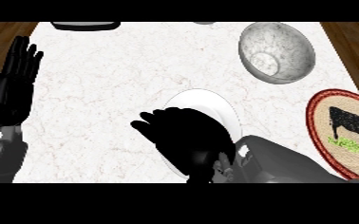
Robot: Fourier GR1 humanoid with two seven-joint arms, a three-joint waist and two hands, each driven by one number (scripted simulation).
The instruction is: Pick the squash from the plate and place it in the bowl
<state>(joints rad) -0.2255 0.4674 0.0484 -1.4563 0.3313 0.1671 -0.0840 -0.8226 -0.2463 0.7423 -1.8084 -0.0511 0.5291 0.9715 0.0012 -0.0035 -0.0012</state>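
Note:
A white plate (210, 105) lies in the middle of the marble counter. My right hand (188, 140) hangs right over it and covers most of it, with the grey forearm coming in from the lower right. The squash is out of sight, hidden under that hand if it is there. A grey speckled bowl (276, 51) stands at the back right, well apart from the plate and with nothing in it. Along the left edge, my left hand (18, 83) rests open with its fingers up.
A round woven mat (338, 132) with a red rim, a black figure and some green sits at the right edge. A dark flat object (85, 25) lies at the counter's far edge, top left. Wooden floor shows beyond both side edges.

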